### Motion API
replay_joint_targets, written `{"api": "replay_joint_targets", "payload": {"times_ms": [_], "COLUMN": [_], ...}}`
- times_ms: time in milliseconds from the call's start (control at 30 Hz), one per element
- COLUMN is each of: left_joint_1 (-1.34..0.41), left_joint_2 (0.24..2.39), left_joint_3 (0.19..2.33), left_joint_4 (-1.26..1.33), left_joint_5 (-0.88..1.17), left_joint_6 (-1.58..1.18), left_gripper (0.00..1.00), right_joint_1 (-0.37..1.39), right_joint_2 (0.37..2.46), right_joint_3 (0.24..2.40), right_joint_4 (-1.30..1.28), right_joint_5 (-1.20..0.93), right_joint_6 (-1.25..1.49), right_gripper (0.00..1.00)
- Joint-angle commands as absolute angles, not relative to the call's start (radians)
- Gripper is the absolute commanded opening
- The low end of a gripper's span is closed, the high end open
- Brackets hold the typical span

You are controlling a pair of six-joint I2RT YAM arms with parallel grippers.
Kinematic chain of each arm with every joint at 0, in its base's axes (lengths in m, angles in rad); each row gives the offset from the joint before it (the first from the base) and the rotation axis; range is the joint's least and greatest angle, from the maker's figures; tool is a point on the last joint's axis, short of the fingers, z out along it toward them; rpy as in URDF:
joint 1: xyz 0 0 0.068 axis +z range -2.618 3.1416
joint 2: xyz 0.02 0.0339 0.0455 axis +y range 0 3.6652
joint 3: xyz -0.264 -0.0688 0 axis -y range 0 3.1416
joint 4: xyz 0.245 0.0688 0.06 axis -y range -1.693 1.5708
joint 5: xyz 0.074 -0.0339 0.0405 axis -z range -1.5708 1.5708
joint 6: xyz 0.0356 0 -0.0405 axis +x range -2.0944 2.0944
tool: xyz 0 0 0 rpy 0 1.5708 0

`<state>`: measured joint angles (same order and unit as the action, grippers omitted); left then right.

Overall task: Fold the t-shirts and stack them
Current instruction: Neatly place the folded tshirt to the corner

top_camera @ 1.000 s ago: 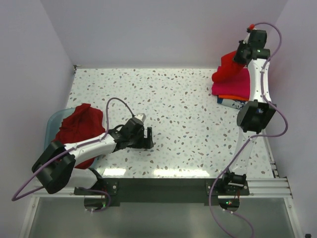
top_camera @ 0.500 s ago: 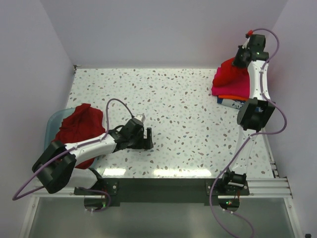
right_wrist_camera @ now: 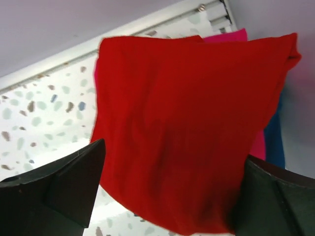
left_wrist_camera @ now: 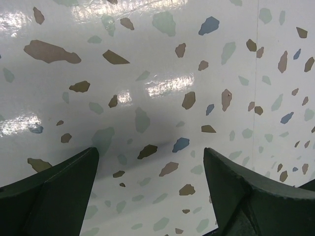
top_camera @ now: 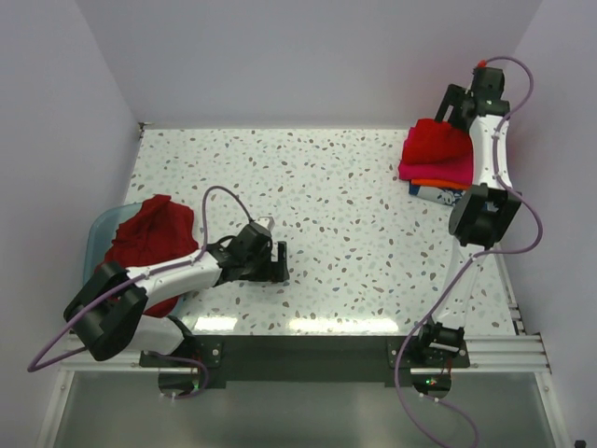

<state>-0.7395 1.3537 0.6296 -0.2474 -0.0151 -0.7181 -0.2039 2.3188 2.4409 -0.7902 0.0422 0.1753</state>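
Observation:
A folded red t-shirt lies on top of a stack at the far right of the table, over a magenta one, an orange one and a white-and-blue one. My right gripper hangs open just above and behind the stack, holding nothing. In the right wrist view the red t-shirt fills the space below the spread right gripper, with a magenta edge showing behind it. A crumpled red t-shirt sits in the tub at the left. My left gripper is open over bare table.
The translucent teal tub stands at the table's left edge, beside the left arm. Walls close in behind and on both sides. The stack sits near the back right corner, close to the right arm's upper link.
My right gripper has opened and let go of the red t-shirt, which has settled flat on the stack. The gripper has drawn back a little. The left arm has hardly moved.

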Motion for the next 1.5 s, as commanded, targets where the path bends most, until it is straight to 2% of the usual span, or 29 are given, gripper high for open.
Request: {"api": "replay_joint_targets", "payload": {"times_ms": [0,367,700,1033,1267,1467], "left_joint_1": [-0.732,-0.733,-0.733,-0.733,-0.732,-0.732], "left_joint_2": [1.315,1.189,1.049,0.91,0.809,0.77], "left_joint_3": [0.664,0.718,0.749,0.733,0.684,0.673], "left_joint_4": [-0.265,-0.357,-0.449,-0.499,-0.526,-0.555], "left_joint_5": [-0.029,-0.095,-0.141,-0.181,-0.219,-0.256], "left_joint_6": [-0.69,-0.649,-0.647,-0.661,-0.684,-0.713], "left_gripper": [0.94,1.0,1.0,1.0,1.0,1.0], "right_joint_1": [-0.21,-0.212,-0.172,0.23,0.368,0.431], "right_joint_2": [2.2,1.749,1.347,1.0,0.884,0.842], "right_joint_3": [2.376,1.791,1.281,0.872,0.741,0.776], "right_joint_4": [-0.737,-0.608,-0.58,-0.565,-0.595,-0.66], "right_joint_5": [0.175,0.299,0.111,0.015,0.005,0.061], "right_joint_6": [0.167,0.19,0.265,0.466,0.528,0.502], "right_gripper": [0.98,0.99,0.99,0.99,0.99,0.99]}}
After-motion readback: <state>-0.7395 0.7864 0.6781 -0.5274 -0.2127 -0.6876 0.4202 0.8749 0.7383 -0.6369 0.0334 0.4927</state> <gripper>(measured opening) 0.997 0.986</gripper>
